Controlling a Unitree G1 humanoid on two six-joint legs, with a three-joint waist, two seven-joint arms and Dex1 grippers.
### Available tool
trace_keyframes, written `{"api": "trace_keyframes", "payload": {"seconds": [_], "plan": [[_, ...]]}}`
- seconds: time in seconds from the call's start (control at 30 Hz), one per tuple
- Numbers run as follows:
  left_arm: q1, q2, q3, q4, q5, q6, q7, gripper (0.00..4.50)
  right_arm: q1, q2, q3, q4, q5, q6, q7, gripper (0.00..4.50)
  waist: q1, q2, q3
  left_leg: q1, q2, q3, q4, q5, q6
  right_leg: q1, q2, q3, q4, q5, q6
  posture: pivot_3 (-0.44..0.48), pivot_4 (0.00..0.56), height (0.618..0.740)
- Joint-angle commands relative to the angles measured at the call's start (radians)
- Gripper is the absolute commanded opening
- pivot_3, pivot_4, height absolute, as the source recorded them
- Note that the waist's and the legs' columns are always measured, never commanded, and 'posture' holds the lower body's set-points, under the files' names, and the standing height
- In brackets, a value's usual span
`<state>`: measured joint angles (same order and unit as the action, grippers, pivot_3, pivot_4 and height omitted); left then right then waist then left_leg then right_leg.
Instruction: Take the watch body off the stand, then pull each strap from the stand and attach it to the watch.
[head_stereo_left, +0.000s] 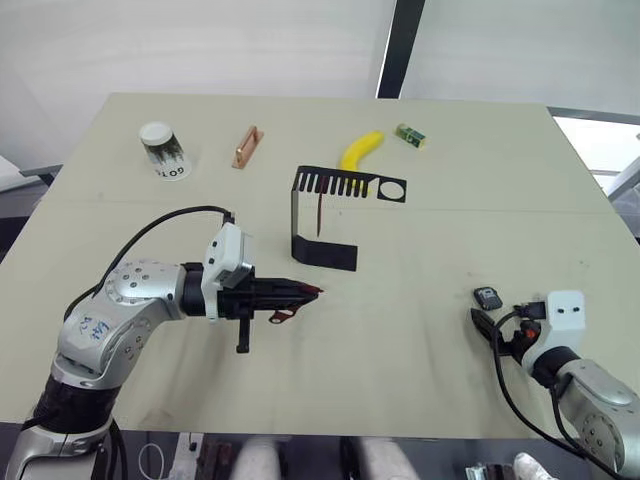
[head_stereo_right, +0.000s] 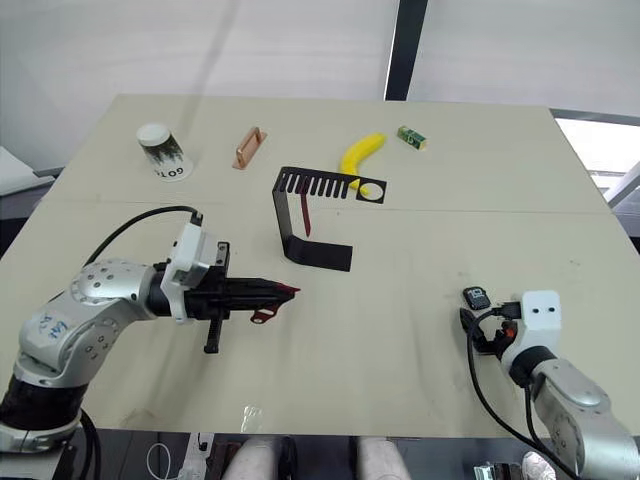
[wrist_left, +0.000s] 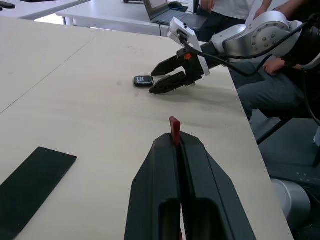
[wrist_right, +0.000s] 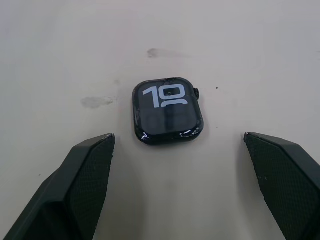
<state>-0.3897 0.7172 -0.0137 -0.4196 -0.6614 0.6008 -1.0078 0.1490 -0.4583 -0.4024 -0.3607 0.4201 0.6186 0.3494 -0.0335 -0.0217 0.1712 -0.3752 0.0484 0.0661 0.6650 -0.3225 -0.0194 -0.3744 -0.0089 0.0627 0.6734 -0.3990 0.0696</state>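
Carrying one strap (head_stereo_left: 300, 291) clamped in my left gripper (head_stereo_left: 312, 290) at frame centre, the other still on the stand (head_stereo_left: 325, 215). In the right wrist view, my right gripper (wrist_right: 177, 150) spreads wide around the watch body (wrist_right: 167, 111); next I grasp it.

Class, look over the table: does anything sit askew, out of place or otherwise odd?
Nothing is spilled or broken. The watch body lies flat on the table, off the stand, before the open right gripper. One strap hangs from the stand; the left gripper pinches the other.
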Motion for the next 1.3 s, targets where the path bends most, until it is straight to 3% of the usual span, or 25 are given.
{"api": "trace_keyframes", "payload": {"seconds": [0.03, 0.5, 0.8, 0.97, 1.3], "plan": [[-0.018, -0.007, -0.002, -0.005, -0.003, -0.014, -0.011, 0.0, -0.009, 0.004, -0.032, 0.076, 0.024, -0.049, 0.045, 4.39, -0.001, 0.0, 0.0, 0.0, 0.0, 0.0, 0.0, 0.0, 0.0, 0.0, 0.0, 0.0, 0.0, 0.0, 0.0, 0.0, 0.15, 0.74], [-0.024, -0.01, 0.002, -0.014, -0.006, -0.002, 0.001, 0.0, -0.048, -0.024, 0.05, 0.124, -0.026, -0.142, 0.098, 4.39, -0.007, 0.0, 0.0, 0.002, 0.0, 0.0, 0.001, 0.0, 0.0, 0.001, 0.0, 0.0, 0.001, 0.0, 0.0, 0.0, 0.15, 0.74], [-0.025, -0.011, 0.0, -0.012, -0.004, -0.004, 0.002, 0.0, -0.075, -0.009, 0.063, 0.117, -0.026, -0.088, 0.065, 4.39, -0.012, 0.0, 0.0, 0.002, 0.0, 0.0, 0.001, 0.0, 0.0, 0.001, 0.0, 0.0, 0.001, 0.0, 0.0, 0.0, 0.15, 0.74], [-0.025, -0.011, 0.0, -0.013, -0.004, -0.003, 0.003, 0.0, -0.076, -0.012, 0.057, 0.11, -0.031, -0.063, 0.055, 2.86, -0.015, 0.0, 0.0, 0.002, 0.001, 0.0, 0.0, 0.0, 0.0, 0.001, 0.0, 0.0, 0.002, 0.0, 0.0, 0.0, 0.15, 0.74], [-0.022, -0.012, -0.001, -0.01, -0.001, -0.008, 0.002, 0.0, -0.085, -0.018, 0.046, 0.102, -0.034, -0.038, 0.041, 2.86, -0.016, 0.0, 0.0, 0.002, 0.0, 0.0, 0.0, 0.0, 0.0, 0.001, 0.0, 0.0, 0.002, 0.0, 0.0, 0.0, 0.15, 0.74]]}}
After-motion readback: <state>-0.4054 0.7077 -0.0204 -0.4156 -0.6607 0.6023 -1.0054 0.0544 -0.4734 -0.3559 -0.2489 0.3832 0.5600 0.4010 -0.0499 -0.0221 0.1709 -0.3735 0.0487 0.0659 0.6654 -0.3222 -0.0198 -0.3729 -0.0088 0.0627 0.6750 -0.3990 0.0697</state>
